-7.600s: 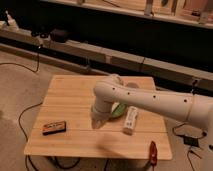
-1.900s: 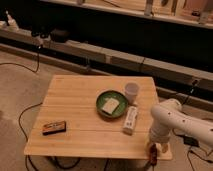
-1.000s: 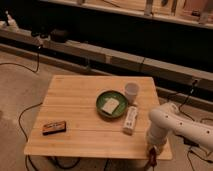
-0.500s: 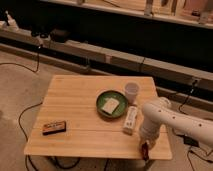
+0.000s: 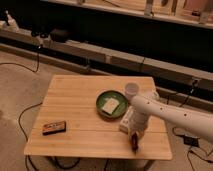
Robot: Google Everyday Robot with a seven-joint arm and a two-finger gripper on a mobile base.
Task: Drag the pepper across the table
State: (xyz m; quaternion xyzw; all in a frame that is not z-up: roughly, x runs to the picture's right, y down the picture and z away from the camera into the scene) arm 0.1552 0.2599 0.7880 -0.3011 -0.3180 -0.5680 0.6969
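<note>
The pepper (image 5: pixel 134 142) is a small slim red object lying near the front right edge of the light wooden plank table (image 5: pixel 75 100). My gripper (image 5: pixel 136 133) hangs from the white arm (image 5: pixel 170 114) that reaches in from the right. It sits directly on top of the pepper's upper end and hides part of it.
A white bottle (image 5: pixel 126 120) lies just left of the gripper. A green plate (image 5: pixel 102 98) holding a pale slab sits mid-table, with a white cup (image 5: pixel 131 90) behind it. A dark orange-labelled box (image 5: pixel 54 128) lies front left. Cables run over the floor.
The arm has swung left along the table's front right edge, and the pepper has moved left with the gripper, further onto the tabletop.
</note>
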